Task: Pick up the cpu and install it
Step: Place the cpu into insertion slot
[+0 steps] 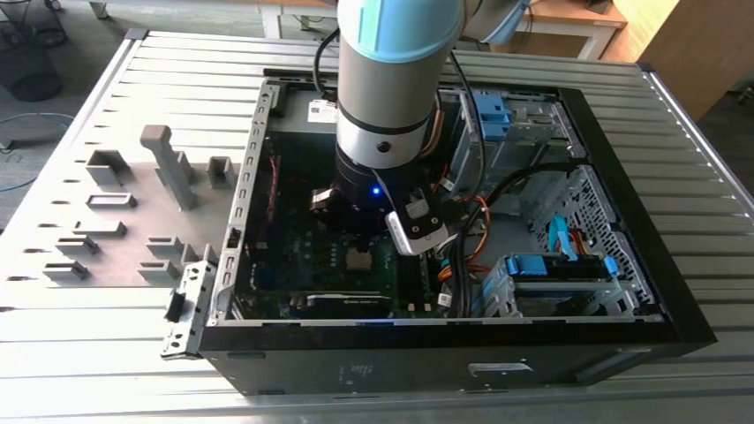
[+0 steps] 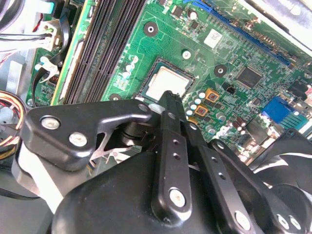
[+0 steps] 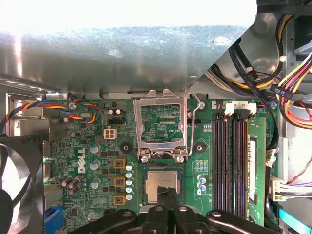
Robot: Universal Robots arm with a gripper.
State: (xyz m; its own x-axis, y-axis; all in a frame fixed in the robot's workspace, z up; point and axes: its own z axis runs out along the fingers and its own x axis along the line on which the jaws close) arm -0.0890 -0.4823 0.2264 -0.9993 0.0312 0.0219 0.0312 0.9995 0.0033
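The cpu (image 3: 161, 184) (image 2: 168, 82), a small square chip with a silvery top, lies flat in its socket on the green motherboard (image 3: 87, 161) inside the open computer case (image 1: 637, 265). My gripper (image 3: 167, 194) (image 2: 169, 100) hangs just over the chip's near edge. Its two black fingers are pressed together, with nothing seen between them. The silver socket bracket (image 3: 161, 122) is swung open and stands beyond the chip, its wire lever (image 3: 195, 124) raised beside it. In the exterior view the arm reaches down into the case and the cpu (image 1: 357, 258) shows just below the wrist.
Memory slots (image 3: 234, 156) run beside the socket. A black fan (image 3: 14, 190) sits on the other side, and bundles of cables (image 3: 287, 63) hang near the case wall (image 3: 122, 58). Blue drive cages (image 1: 554, 265) fill the exterior view's right. A grey fixture plate (image 1: 118, 212) lies left of the case.
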